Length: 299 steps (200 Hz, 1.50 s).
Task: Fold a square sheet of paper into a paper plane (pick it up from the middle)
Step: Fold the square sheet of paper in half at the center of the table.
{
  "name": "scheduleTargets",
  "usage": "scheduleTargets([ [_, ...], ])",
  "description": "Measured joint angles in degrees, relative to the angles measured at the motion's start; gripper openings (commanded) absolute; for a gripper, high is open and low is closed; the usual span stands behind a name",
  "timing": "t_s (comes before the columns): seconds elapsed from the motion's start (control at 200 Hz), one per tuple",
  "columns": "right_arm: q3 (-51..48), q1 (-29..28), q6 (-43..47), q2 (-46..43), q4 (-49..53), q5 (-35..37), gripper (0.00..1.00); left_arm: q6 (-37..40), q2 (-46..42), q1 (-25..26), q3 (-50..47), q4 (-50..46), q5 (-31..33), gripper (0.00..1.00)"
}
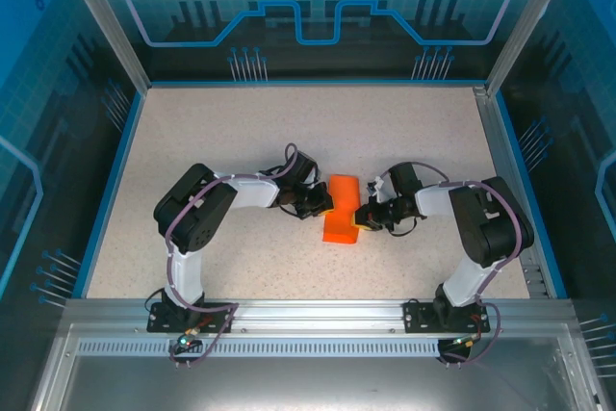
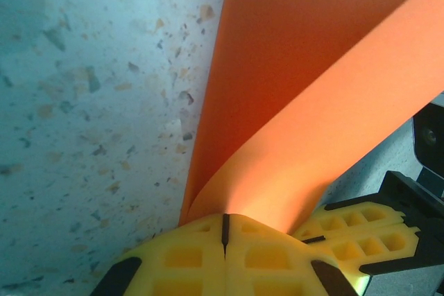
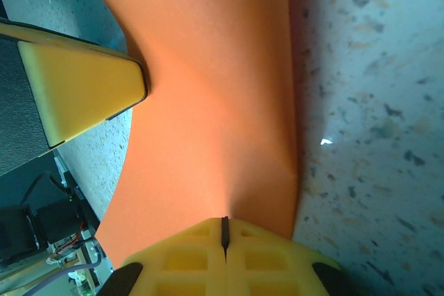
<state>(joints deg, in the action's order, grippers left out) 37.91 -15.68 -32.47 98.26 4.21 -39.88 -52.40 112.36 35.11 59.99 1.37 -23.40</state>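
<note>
The square sheet of paper [image 1: 342, 211] is bright orange and lies bent into a narrow loose fold at the middle of the table, between my two grippers. My left gripper [image 1: 325, 205] meets it from the left and my right gripper [image 1: 362, 217] from the right. In the left wrist view the yellow jaws of the left gripper [image 2: 224, 225] are pressed together on the paper [image 2: 298, 67], which curls up and away from them. In the right wrist view the right gripper [image 3: 224, 230] is likewise shut on the paper [image 3: 208, 67]. Part of the sheet is hidden under its own fold.
The speckled table [image 1: 289, 132] has a raised blue rim [image 1: 106, 190] and transparent walls behind and at the sides. An aluminium rail [image 1: 308, 315] carries both arm bases at the near edge. The grippers sit within a few centimetres of each other.
</note>
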Motion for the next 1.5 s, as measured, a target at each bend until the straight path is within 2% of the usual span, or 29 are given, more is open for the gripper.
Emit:
scheduleTargets([
  [0.425,-0.4,-1.8,-0.5,-5.6,0.9,0.4,0.00,0.0,0.0,0.0,0.3,-0.6,0.0,0.00],
  [0.58,-1.1,-3.4,-0.9,-5.2,0.5,0.5,0.00,0.0,0.1,0.0,0.4,-0.7,0.0,0.00],
  [0.94,-4.9,-2.7,-2.0,-3.0,-3.2,-1.0,0.00,0.0,0.1,0.0,0.4,-0.7,0.0,0.00],
  [1.285,-7.1,-2.8,-3.1,-7.0,-3.7,-0.3,0.00,0.1,0.1,0.0,0.6,-1.0,0.0,0.00],
  [1.496,-9.1,-2.7,-3.0,-6.4,-5.2,-1.2,0.00,0.1,0.1,0.0,0.6,-1.1,0.0,0.00],
])
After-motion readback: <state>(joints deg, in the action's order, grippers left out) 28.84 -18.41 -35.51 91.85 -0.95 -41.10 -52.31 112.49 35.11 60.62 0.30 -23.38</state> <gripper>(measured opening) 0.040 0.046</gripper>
